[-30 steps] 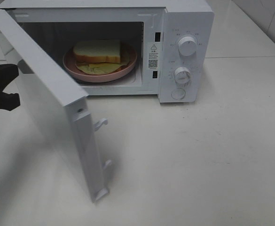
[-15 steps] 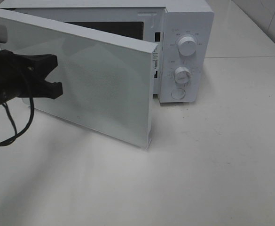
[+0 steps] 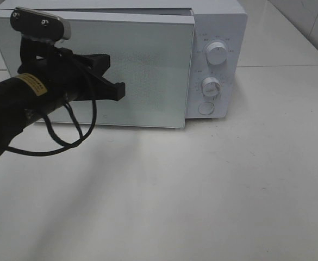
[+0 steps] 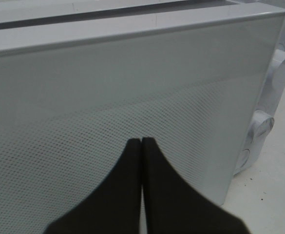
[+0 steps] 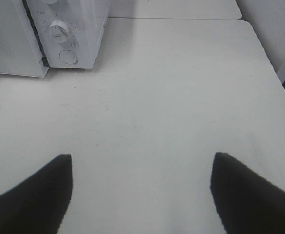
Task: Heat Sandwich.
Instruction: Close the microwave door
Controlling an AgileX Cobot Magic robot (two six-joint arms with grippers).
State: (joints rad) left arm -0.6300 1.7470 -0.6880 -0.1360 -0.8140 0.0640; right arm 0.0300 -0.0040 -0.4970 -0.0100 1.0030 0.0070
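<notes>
Sandwich unseen, presumably behind the door (image 3: 148, 70); likely soft, light, so I'd support it underneath. Left tool (image 4: 142, 140) pinched empty, right tool (image 5: 142, 156) gaping empty.

White table (image 3: 245, 179), white microwave (image 3: 216, 32) standing on it

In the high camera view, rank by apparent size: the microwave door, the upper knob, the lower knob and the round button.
1. White microwave door with dotted mesh window.
2. Upper white round knob and lower white round knob: near alike, no ranking.
3. Flat white round button, slightly smaller.
</notes>
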